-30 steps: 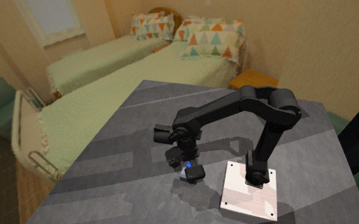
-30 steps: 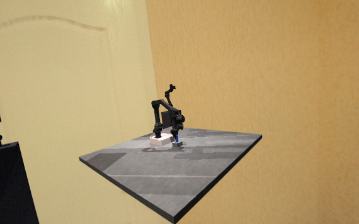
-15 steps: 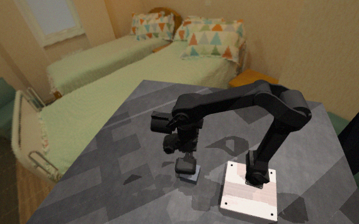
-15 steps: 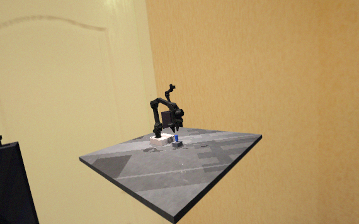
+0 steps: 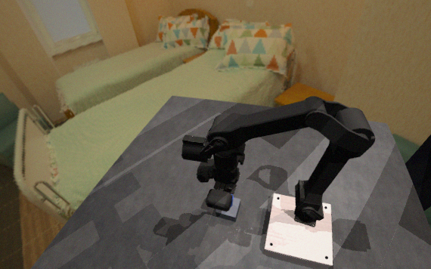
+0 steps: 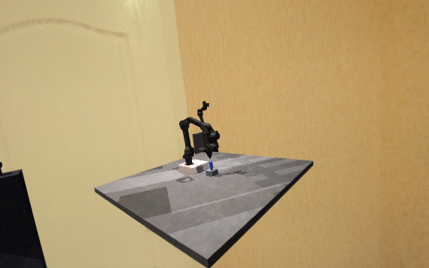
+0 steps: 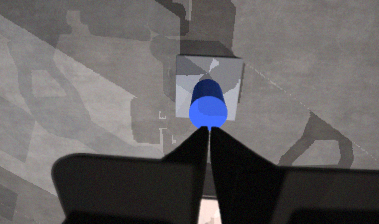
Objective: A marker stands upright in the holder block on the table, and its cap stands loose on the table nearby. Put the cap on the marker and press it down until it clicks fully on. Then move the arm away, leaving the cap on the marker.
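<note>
The blue cap [image 7: 208,114] [image 6: 211,165] stands upright over the holder block [image 7: 184,105] [image 6: 211,172] [image 5: 229,214]. The marker itself cannot be told apart beneath it, and how far down the cap sits cannot be seen. In the top view the gripper covers most of the cap and part of the block. My gripper [image 7: 208,133] [image 6: 209,156] is shut and empty, its fingertips together. In the exterior view it hangs above the cap, clear of it. In the wrist view the tips appear just at the edge of the cap's top.
The arm's white base plate [image 5: 298,242] [image 6: 189,170] lies close beside the holder block on the grey table [image 5: 128,223] [image 6: 187,203]. Two beds stand beyond the table in the top view. Another arm on a dark pedestal [image 6: 10,218] stands away from the table.
</note>
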Available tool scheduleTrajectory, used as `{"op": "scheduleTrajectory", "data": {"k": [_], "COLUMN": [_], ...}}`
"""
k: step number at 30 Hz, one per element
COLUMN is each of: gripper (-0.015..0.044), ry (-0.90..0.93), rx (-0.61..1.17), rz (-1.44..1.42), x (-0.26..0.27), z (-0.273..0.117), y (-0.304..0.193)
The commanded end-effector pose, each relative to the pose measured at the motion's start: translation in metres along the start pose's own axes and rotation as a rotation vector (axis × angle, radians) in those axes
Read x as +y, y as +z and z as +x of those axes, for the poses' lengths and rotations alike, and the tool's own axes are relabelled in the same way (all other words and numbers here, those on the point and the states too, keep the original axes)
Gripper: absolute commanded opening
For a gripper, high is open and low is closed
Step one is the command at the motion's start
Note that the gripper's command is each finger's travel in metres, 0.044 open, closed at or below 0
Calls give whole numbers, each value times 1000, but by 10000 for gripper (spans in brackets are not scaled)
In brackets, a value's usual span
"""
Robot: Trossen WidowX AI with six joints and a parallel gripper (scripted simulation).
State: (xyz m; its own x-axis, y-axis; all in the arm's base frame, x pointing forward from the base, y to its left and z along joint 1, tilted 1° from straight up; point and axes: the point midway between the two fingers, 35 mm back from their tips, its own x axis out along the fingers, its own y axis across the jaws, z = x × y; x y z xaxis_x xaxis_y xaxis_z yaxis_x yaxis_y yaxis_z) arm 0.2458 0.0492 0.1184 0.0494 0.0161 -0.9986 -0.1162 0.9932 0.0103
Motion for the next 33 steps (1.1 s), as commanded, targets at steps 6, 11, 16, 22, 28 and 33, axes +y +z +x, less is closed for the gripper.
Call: {"op": "scheduleTrajectory", "data": {"k": [6, 11, 16, 22, 28, 33], "gripper": [0, 0, 0, 0, 0, 0], "ry": [-4, -4, -4, -4, -4, -4], "rx": [-2, -2, -2, -2, -2, -2], "rz": [6, 6, 6, 6, 6, 6], "x": [-1, -1, -1, -1, -1, -1], "z": [3, 9, 16, 24, 33, 39], "y": [0, 0, 0, 0, 0, 0]}}
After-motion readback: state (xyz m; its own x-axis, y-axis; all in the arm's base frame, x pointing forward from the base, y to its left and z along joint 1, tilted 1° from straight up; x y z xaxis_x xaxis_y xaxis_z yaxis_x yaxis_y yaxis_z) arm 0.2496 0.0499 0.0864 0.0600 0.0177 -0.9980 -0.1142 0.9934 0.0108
